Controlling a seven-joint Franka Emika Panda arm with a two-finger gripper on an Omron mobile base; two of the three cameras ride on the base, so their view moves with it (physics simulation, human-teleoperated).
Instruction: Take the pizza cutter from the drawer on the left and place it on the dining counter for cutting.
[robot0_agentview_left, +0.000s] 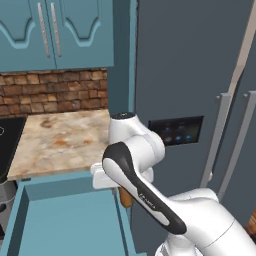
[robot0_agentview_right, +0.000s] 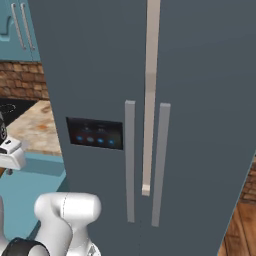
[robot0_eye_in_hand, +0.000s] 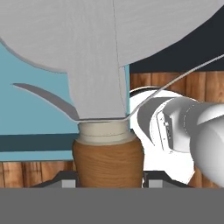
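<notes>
Between the end effector (robot0_eye_in_hand: 109, 181) fingers, pizza cutter (robot0_eye_in_hand: 107, 159) handle clamped, blade pointing away, above the open drawer (robot0_agentview_left: 70, 220)

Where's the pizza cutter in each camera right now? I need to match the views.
Left base view: the pizza cutter with brown wooden handle and grey round blade shows as a brown stub under the white hand, low centre, beside the teal drawer.
Right base view: a brown sliver at the left edge, probably its handle.
Hand view: centre; handle between the gripper tips, blade across the top.
Shared landmark: the grey fridge's dark control panel.
</notes>
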